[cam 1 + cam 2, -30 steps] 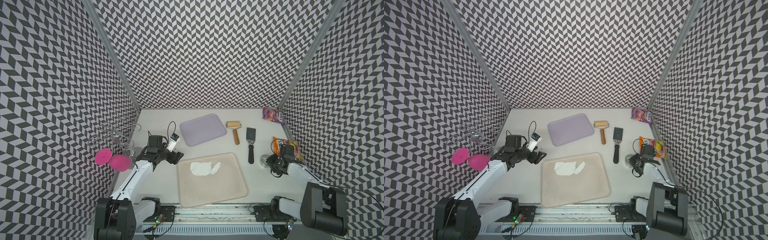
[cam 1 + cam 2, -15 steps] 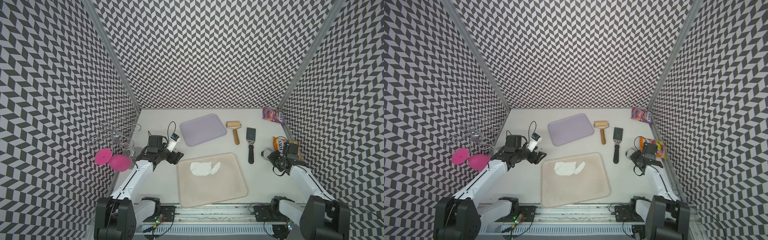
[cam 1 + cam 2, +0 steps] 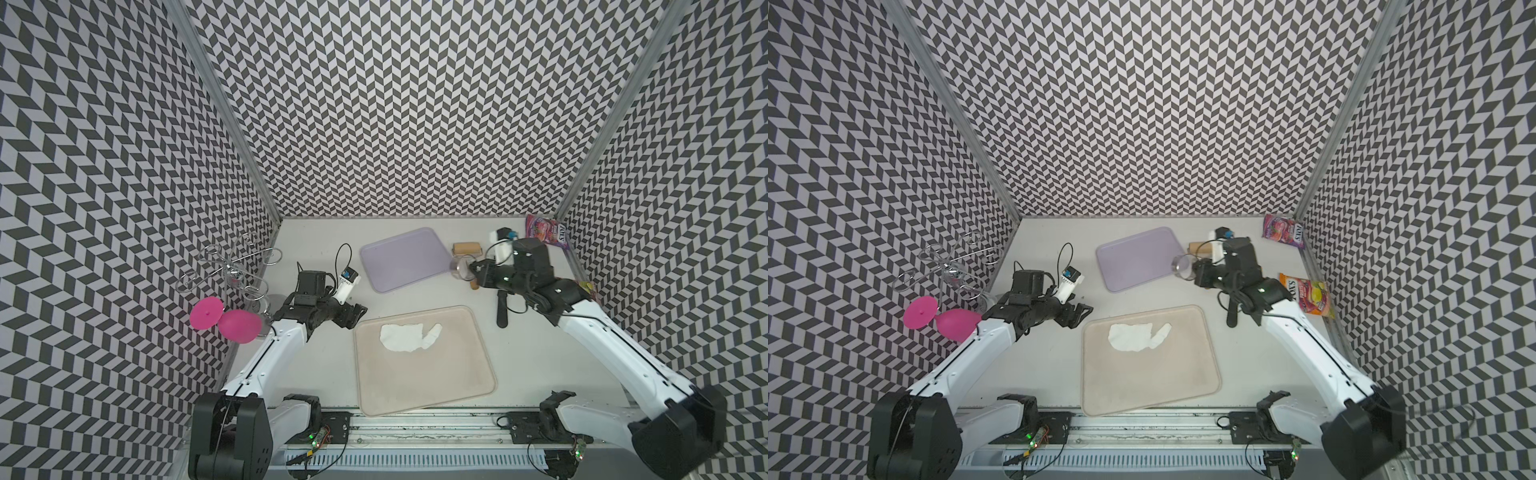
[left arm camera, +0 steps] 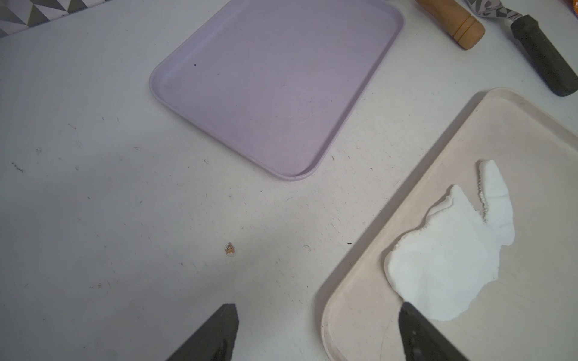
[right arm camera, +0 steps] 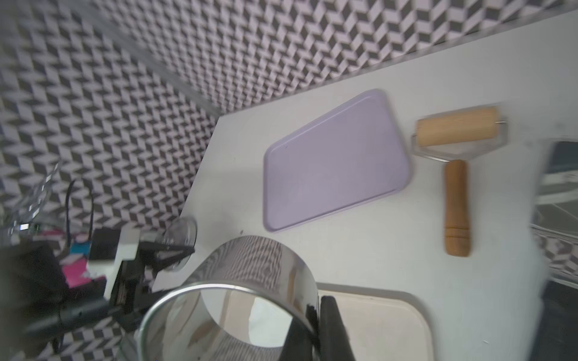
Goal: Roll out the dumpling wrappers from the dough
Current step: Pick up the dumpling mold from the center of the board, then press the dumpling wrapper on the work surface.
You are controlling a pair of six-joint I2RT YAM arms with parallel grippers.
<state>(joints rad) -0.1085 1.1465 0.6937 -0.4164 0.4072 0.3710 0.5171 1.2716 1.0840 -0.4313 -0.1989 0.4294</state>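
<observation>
Empty left tool (image 3: 356,312) sat just off the far-left corner of the beige tray (image 3: 457,399), jaws spread wide. In the left wrist view one fingertip (image 4: 219,331) was over bare tabletop (image 4: 109,203). The other was over the tray's corner, beside the dough (image 4: 444,259).

The right tool (image 3: 472,271) was clamped tight on the wall of a metal ring (image 3: 460,269). It held the ring up beside the right edge of the lilac tray (image 3: 405,259), in front of the wooden roller (image 3: 467,249). The black-handled scraper (image 3: 502,309) lay partly under that arm.

Room: a bare strip of tabletop ran between the two trays, with a wider bare patch left of the lilac tray. The beige tray's near edge sat close to the front rail. The wire rack (image 3: 232,266) and pink pieces (image 3: 224,320) crowded the left wall. A snack packet (image 3: 545,235) lay in the far-right corner.

The dough lay in the far-left part of the beige tray; the tray's near half was bare. It was a thin, flat, white, irregular sheet with ragged, wavy edges. A narrow tab stuck out at its right end, split from the main body by a notch.
</observation>
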